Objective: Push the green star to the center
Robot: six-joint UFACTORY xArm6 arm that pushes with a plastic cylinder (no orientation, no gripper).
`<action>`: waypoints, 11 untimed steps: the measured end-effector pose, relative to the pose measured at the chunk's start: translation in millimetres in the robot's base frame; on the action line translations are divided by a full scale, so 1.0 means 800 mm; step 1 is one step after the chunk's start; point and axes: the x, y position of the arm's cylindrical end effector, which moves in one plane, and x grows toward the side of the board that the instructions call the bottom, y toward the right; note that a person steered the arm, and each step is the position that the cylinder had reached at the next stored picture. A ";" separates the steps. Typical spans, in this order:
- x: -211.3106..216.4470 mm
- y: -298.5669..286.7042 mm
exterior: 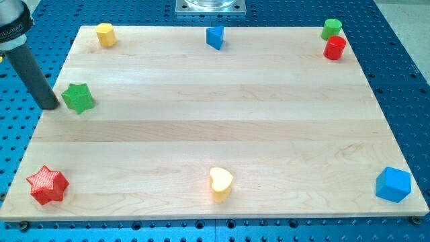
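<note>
1. Blue perforated base (403, 81) surrounds the pale wooden tabletop (222, 128)
2. A metal plate (210, 7) sits at the view's top
3. My tip (50, 105) rests at the tabletop's left edge, just left of the green star (78, 98); there's no hand
4. Blue cube (393, 184) bottom right, red star (47, 185) bottom left, yellow heart (220, 183) bottom middle
</note>
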 end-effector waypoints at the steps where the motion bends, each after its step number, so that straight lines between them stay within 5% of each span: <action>1: 0.000 0.000; 5: -0.043 0.207; 7: -0.032 0.077; 8: -0.001 0.075; 11: -0.007 0.236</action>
